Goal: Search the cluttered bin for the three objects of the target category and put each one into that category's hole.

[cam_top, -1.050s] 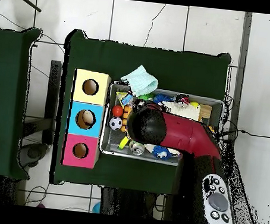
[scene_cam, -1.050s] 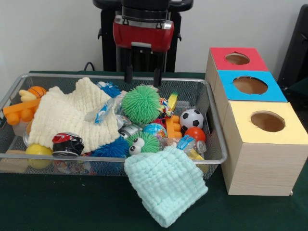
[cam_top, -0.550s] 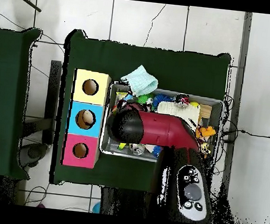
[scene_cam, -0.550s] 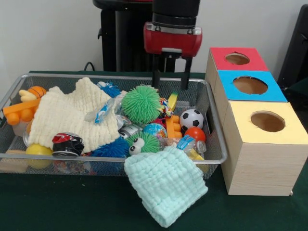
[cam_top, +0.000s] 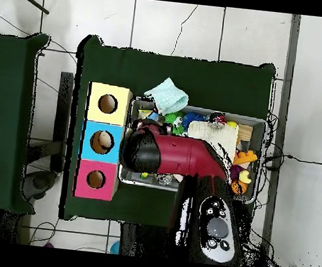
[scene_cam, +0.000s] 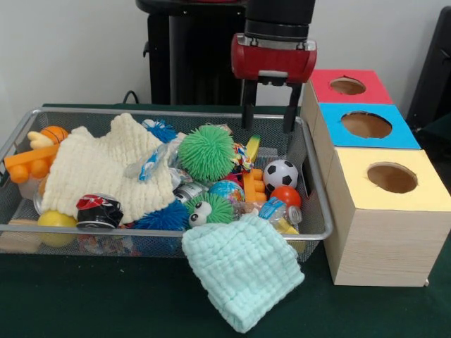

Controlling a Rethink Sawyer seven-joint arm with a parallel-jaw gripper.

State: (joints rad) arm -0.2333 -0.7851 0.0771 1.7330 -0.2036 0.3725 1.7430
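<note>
— Wire mesh bin on the green bench, full of toys. Where is the gripper?

— Hanging over the bin's back right corner, above the clutter and touching none of it. Its 2 jaws point straight down, spread apart, with nothing between them. From overhead the red arm covers that end of the bin.

— What lies under it?

— A soccer ball just in front of and below the jaws, an orange-red ball touching its near side, and a small globe ball to their left. A big green spiky ball sits mid-bin, and a smaller green one with googly eyes nearer the front rail.

— And the cloths?

— A cream cloth covers the left half; a mint cloth droops over the front rim onto the bench.

— The holes?

— 3 boxes beside the bin, each with 1 round hole: red, blue, yellow.
</note>
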